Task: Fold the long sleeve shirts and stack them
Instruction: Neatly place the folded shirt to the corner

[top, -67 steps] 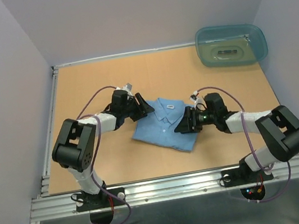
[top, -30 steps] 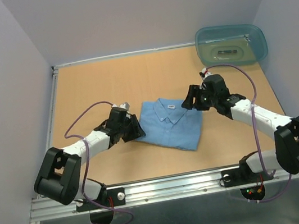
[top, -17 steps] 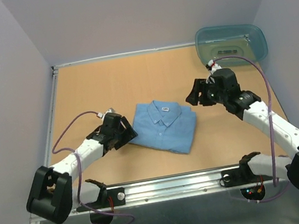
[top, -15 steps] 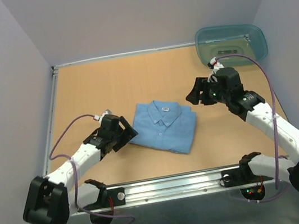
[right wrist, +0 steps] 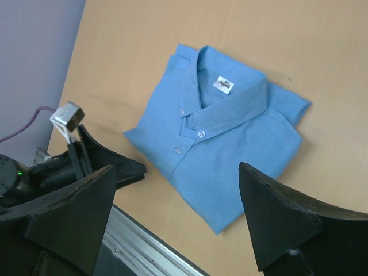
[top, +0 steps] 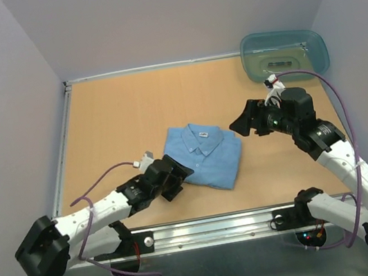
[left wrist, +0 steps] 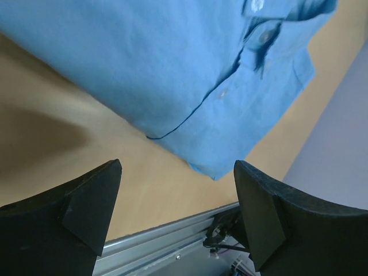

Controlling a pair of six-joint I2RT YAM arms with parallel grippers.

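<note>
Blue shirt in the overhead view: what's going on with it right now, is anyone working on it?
Nobody is holding it. The shirt lies folded, collar up, in the middle of the table. The left gripper is open, low by the shirt's near left edge. The right gripper is open too, off to the shirt's right. A teal tub sits in the far right corner. Only this one shirt shows, so no stack yet.
</note>
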